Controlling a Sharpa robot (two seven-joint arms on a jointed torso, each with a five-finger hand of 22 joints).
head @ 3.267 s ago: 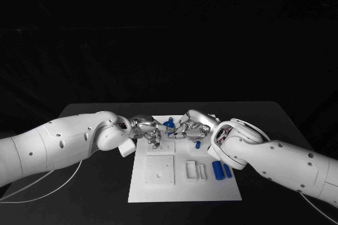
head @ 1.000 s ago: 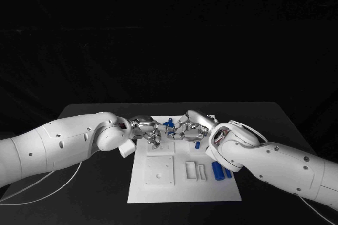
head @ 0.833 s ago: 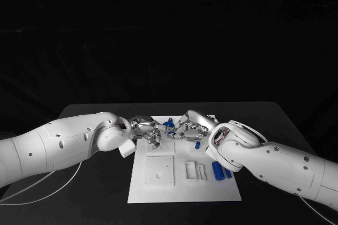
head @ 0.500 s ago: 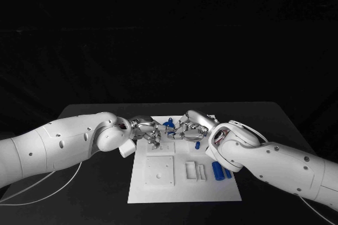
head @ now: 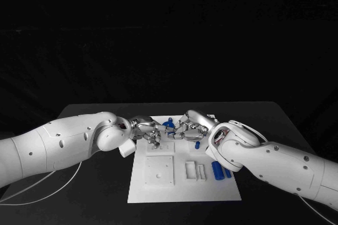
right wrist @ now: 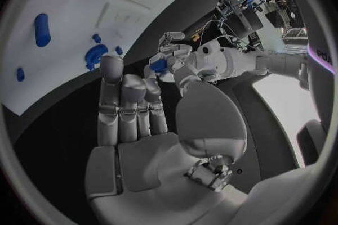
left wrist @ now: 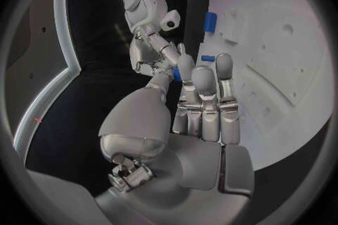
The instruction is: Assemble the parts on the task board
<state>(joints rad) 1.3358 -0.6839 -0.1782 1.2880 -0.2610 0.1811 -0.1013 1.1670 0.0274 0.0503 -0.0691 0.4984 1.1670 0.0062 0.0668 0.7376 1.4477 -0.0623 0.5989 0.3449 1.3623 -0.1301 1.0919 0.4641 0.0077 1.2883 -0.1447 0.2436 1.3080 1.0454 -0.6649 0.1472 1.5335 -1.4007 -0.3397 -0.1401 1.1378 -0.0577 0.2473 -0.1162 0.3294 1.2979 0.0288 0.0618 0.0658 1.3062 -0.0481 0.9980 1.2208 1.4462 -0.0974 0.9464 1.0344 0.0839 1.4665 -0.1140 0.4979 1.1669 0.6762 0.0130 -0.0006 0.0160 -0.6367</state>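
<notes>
Silver-fingered, the left hand [head: 146, 131] and right hand [head: 189, 128] meet fingertip to fingertip above the far end of the white task board [head: 160, 190], pinching a small blue part [left wrist: 177, 73] between them. Blue cylinders [head: 220, 170] lie near the board's right edge; another blue part [head: 169, 122] sits at its far edge.

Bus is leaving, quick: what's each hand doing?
Left hand: pinching a small blue part.
Right hand: at that part; grip cannot be told.
</notes>
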